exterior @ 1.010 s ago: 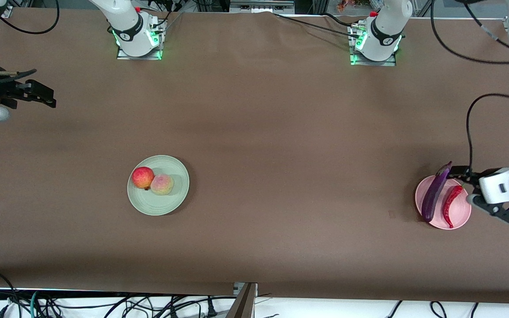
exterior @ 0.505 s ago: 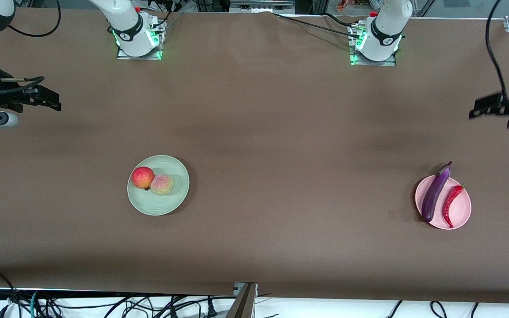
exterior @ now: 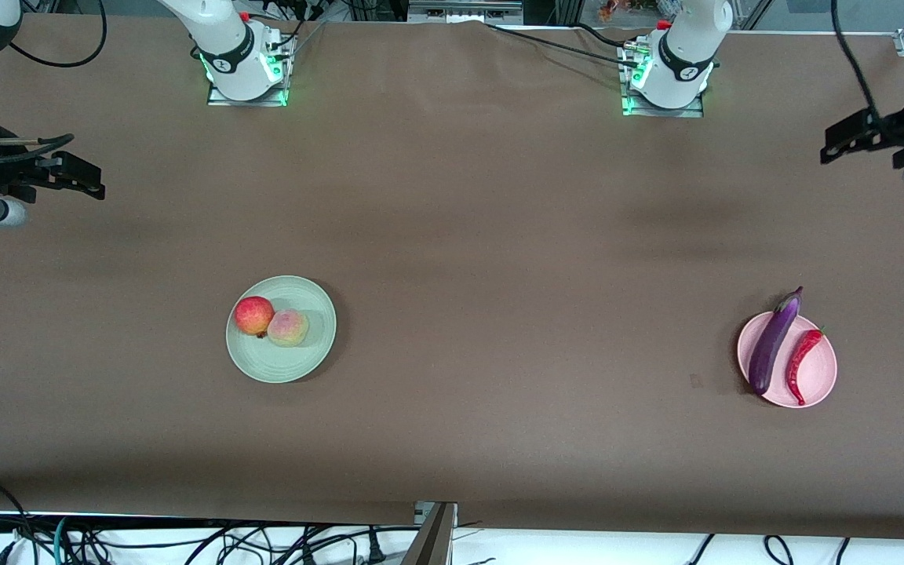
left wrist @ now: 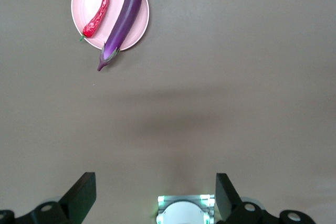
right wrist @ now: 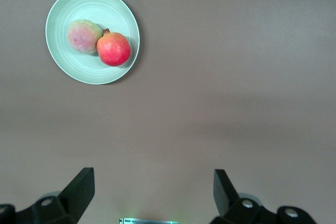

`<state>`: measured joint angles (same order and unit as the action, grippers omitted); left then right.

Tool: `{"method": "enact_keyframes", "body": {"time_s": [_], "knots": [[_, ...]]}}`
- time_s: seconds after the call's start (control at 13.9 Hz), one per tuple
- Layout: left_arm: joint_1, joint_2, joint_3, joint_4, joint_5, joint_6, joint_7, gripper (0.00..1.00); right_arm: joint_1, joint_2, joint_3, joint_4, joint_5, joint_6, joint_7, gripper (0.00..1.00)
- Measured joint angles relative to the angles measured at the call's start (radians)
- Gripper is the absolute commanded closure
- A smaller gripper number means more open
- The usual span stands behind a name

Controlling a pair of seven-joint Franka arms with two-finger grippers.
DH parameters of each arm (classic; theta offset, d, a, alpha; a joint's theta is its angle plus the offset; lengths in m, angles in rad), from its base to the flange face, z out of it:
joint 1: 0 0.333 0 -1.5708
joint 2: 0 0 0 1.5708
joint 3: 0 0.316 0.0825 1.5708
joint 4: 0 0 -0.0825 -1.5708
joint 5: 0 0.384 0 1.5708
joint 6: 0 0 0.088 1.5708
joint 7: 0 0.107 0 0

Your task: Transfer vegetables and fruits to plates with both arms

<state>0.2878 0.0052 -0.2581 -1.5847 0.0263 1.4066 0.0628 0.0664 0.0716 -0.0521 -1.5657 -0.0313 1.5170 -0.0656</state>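
The red apple-like fruit (exterior: 253,315) and the pale peach (exterior: 288,327) sit side by side on the mint green plate (exterior: 279,366); both also show in the right wrist view, fruit (right wrist: 113,49) and peach (right wrist: 83,36). The purple eggplant (exterior: 773,343) and red chili (exterior: 802,364) lie on the pink plate (exterior: 821,386), the eggplant's cap end over the rim; the left wrist view shows them too, eggplant (left wrist: 123,18) and chili (left wrist: 99,8). My left gripper (exterior: 844,144) is open and empty, raised at the left arm's end of the table. My right gripper (exterior: 79,179) is open and empty, raised at the right arm's end.
The brown table cover (exterior: 499,259) fills most of the front view. Both arm bases (exterior: 246,67) (exterior: 668,74) with green lights stand along the edge farthest from the front camera. Cables hang off the edge nearest the front camera (exterior: 185,541). A small pale mark (exterior: 695,380) lies beside the pink plate.
My left gripper has lifted away from the pink plate and risen to the left arm's end of the table, leaving the eggplant and chili on it. My right gripper has barely shifted.
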Motion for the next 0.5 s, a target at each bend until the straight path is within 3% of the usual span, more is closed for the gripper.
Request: {"method": "enact_keyframes", "body": {"time_s": [0.5], "knots": [[0.001, 0.011, 0.000, -0.019, -0.020, 0.048, -0.032, 0.00, 0.000, 0.002, 0.001, 0.004, 0.000, 0.002, 0.000, 0.00]]}}
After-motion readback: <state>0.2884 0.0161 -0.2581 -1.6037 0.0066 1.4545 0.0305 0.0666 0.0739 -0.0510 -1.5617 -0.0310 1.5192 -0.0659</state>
